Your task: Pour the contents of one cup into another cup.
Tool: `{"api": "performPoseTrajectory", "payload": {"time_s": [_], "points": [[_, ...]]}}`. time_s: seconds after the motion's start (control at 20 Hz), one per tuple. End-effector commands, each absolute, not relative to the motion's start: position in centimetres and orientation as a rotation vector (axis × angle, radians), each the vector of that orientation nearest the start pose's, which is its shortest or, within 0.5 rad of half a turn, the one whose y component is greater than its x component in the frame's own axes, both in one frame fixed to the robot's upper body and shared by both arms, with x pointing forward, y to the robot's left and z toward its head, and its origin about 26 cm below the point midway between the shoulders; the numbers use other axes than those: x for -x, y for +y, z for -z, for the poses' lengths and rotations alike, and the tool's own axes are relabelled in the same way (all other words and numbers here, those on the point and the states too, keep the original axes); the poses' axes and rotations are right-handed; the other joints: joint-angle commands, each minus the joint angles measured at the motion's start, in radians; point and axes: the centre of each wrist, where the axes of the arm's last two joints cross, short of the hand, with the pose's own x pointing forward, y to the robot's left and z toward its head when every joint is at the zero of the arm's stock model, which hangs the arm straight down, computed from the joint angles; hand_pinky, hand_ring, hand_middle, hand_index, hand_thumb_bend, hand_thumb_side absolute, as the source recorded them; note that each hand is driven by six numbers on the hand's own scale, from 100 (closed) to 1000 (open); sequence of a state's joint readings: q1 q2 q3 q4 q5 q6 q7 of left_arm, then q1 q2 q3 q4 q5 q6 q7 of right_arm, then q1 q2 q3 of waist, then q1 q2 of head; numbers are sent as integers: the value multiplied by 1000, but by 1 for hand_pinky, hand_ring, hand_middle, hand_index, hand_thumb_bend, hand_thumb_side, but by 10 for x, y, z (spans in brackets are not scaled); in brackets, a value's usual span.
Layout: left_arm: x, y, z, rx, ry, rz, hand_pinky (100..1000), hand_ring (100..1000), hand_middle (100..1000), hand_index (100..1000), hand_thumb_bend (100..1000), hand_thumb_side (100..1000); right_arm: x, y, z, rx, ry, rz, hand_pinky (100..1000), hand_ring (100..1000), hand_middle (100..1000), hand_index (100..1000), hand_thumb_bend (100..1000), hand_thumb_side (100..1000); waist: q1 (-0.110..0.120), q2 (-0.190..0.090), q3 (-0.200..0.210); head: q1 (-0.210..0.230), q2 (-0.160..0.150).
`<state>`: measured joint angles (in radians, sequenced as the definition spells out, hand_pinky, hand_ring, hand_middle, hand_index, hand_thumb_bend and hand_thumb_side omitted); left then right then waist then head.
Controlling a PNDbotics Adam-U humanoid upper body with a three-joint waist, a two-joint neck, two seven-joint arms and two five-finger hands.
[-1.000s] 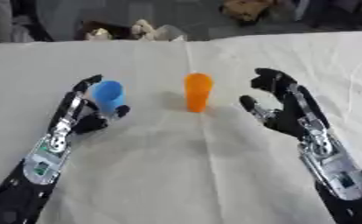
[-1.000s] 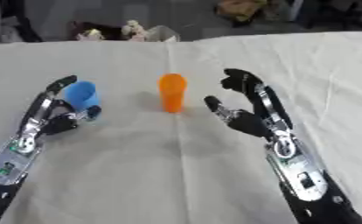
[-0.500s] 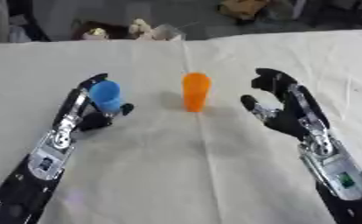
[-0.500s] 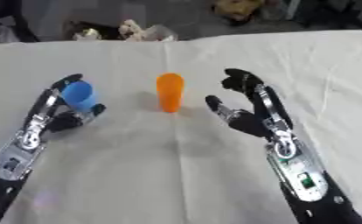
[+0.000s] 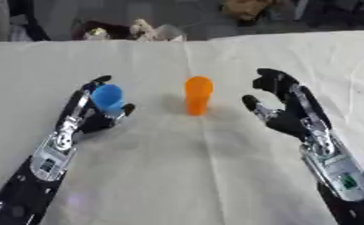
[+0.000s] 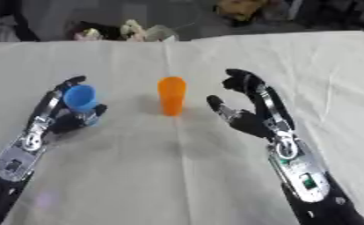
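An orange cup [image 5: 197,95] stands upright on the white cloth near the middle. A blue cup [image 5: 107,97] sits to its left, held in my left hand [image 5: 89,115], whose fingers and thumb curl round it; the cup's mouth tilts toward the camera. My right hand [image 5: 286,110] is open to the right of the orange cup, fingers spread and thumb toward it, a small gap between them. What the cups contain cannot be seen.
The white cloth [image 5: 185,176] covers the table and has a few creases. Beyond its far edge lie small toys and clutter [image 5: 139,30]. Wide bare cloth lies in front of the cups.
The whole picture has drifted slightly. My left hand with the blue cup and my right hand stand much as before; the orange cup has not moved.
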<state>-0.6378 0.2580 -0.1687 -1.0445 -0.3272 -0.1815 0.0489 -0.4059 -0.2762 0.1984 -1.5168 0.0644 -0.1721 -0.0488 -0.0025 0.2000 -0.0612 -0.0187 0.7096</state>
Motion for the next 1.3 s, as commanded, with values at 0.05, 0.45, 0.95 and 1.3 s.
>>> {"api": "performPoseTrajectory", "payload": {"time_s": [0.05, 0.45, 0.95, 1.3], "points": [[-429, 232, -63, -346, -1800, 709, 240, 808, 647, 919, 546, 433, -366, -219, -110, 80, -2084, -510, 865, 747, 664, 837, 499, 418, -2, -14, 2, 1, -7], [-428, 232, -66, -303, -1830, 640, 107, 672, 539, 899, 244, 324, -366, -219, -110, 80, -2082, -508, 864, 746, 663, 837, 490, 424, -2, -17, 5, -1, -7], [-424, 236, -97, -289, -1950, 470, 100, 601, 494, 881, 100, 293, -367, -221, -107, 88, -2070, -500, 862, 744, 661, 835, 485, 416, 1, -20, 15, -5, -6], [-414, 233, -121, -249, -2021, 439, 100, 596, 489, 882, 100, 291, -372, -223, -102, 104, -2043, -509, 860, 743, 663, 836, 499, 376, 6, -22, 29, -10, -6]]}}
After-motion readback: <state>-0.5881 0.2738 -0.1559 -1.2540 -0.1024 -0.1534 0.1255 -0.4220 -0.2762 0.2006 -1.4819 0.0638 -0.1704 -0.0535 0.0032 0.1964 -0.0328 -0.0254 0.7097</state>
